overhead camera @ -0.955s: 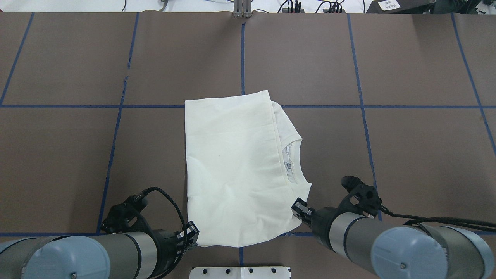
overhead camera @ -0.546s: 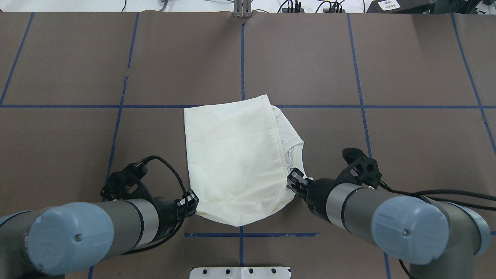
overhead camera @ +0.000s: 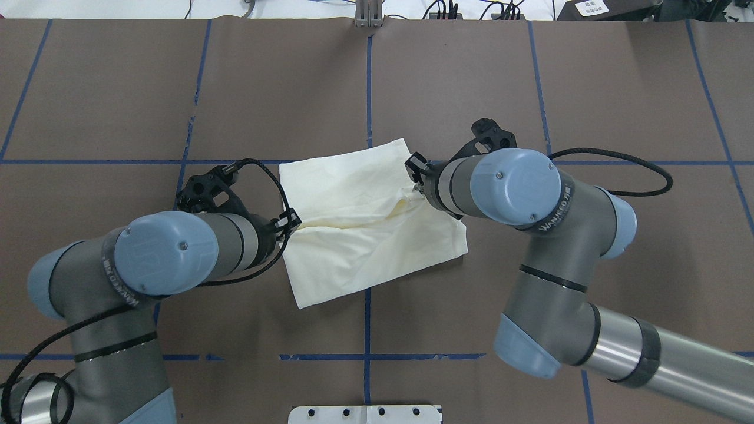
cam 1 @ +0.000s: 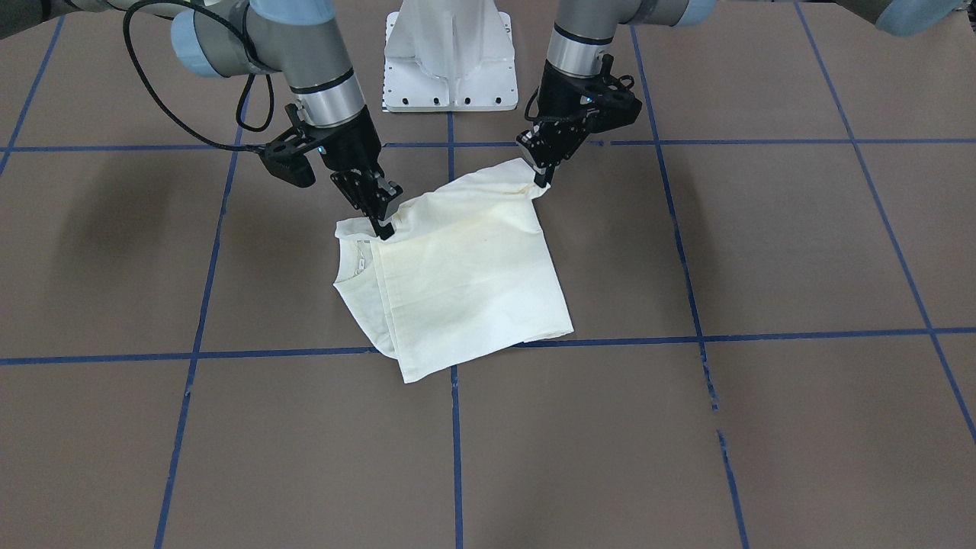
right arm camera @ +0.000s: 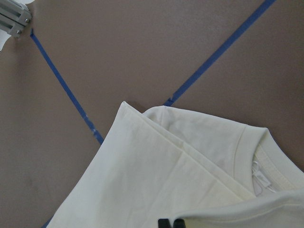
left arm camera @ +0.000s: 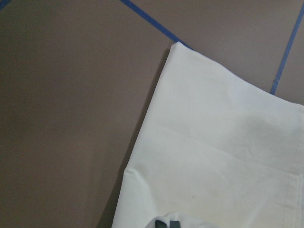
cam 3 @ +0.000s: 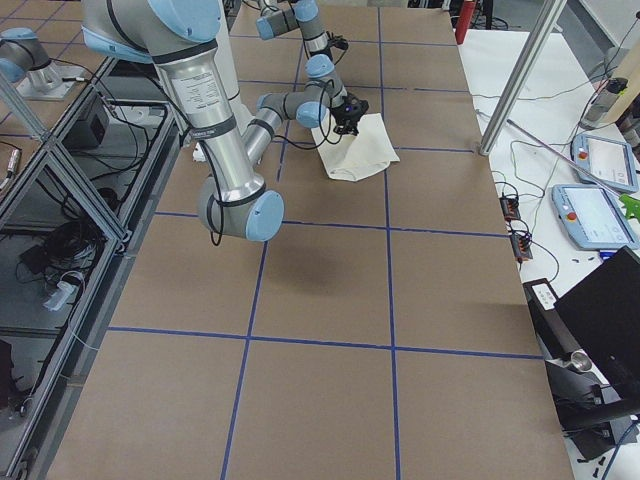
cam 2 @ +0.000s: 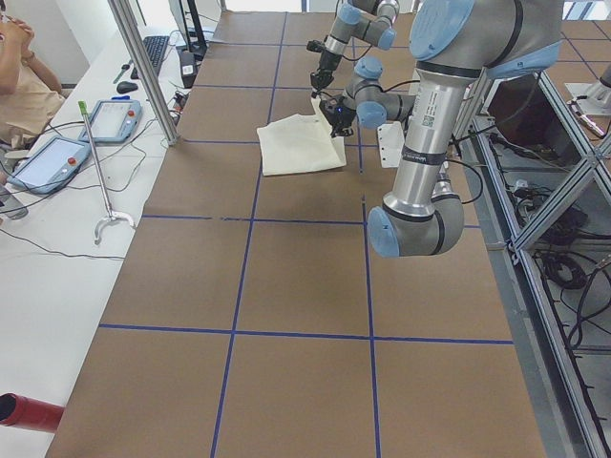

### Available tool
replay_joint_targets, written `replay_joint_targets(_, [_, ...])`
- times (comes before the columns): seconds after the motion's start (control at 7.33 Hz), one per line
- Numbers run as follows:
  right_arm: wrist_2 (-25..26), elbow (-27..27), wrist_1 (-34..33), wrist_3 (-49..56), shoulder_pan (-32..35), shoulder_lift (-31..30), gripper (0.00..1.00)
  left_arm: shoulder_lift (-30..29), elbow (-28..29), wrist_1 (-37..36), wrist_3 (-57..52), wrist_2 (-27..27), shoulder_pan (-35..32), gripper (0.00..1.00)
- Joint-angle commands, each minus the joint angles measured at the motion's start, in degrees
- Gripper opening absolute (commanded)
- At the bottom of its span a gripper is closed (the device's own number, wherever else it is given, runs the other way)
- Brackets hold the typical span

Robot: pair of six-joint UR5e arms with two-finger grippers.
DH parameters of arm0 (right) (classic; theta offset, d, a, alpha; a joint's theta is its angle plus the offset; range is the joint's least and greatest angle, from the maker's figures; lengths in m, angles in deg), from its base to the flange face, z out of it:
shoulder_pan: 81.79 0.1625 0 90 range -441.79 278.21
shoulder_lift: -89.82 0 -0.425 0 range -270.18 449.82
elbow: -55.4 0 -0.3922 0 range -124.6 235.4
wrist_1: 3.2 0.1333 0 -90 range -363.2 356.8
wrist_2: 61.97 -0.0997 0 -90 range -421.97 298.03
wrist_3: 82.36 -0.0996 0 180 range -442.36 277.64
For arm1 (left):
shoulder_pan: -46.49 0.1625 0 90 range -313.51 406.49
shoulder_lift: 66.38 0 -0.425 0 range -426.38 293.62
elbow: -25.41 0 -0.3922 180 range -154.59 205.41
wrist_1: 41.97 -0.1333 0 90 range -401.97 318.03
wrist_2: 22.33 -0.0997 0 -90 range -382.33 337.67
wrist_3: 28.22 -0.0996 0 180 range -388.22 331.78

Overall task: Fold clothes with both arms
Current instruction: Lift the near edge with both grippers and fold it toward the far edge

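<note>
Left jaws: clamped tight on a pinch of the T-shirt (cam 1: 465, 282), at the cloth's 1 o'clock corner in the front-facing view.
Right jaws: likewise closed on the cloth, at its 10 o'clock edge just beside the collar (cam 1: 357, 263).
Front-facing, T-shirt: folded, plain cream side up, near the middle of the brown worktop (cam 1: 762, 427). The 12 o'clock edge is raised between the two pinches and the rest lies flat.
Front-facing, arms: left arm (cam 1: 577, 46) and right arm (cam 1: 328, 84) both slope down from 12 o'clock, wrists angled toward each other.
Overhead, T-shirt: a lifted ridge runs across it from 9 o'clock to 2 o'clock, from one pinch to the other.
Overhead, arms: the left comes in from 8 o'clock and the right from 4 o'clock, its elbow sharply bent.
Side views: both arms meet at the cloth. The jaws are too small to judge.
Left wrist view: cream cloth fills the 4 o'clock part.
Right wrist view: collar at 4 o'clock, blue tape lines (right arm camera: 223, 45) above.
</note>
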Motion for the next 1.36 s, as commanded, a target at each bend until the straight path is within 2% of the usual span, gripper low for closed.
replay_joint_targets(0.0, [-1.5, -7.8, 0.1, 1.8, 1.4, 3.8, 0.0, -1.9, 9.3, 6.8, -2.8, 0.0, -2.8, 0.0])
replay_joint_targets(0.41, [-2.0, -16.7, 0.3, 2.4, 1.9, 8.8, 0.0, -4.3, 16.7, 11.4, -3.1, -0.1, -5.3, 0.0])
replay_joint_targets(0.82, [-5.3, -18.4, 0.3, 5.2, 4.2, 9.0, 0.0, -5.7, 18.9, 13.6, -5.8, 0.0, -7.7, 0.0])
replay_joint_targets(0.96, [-5.1, -20.3, 3.7, 5.3, 4.2, 9.0, 0.0, -5.7, 21.0, 14.9, -6.2, -0.1, -8.1, 0.0])
replay_joint_targets(1.09, [-5.1, -23.4, 8.6, 5.1, 4.3, 9.1, 0.0, -5.8, 21.8, 17.4, -9.0, 0.1, -8.4, 0.36])
replay_joint_targets(1.23, [-5.2, -23.5, 9.0, 4.9, 4.5, 9.3, 0.0, -4.9, 18.0, 17.8, -11.9, 1.8, -9.2, 0.37])
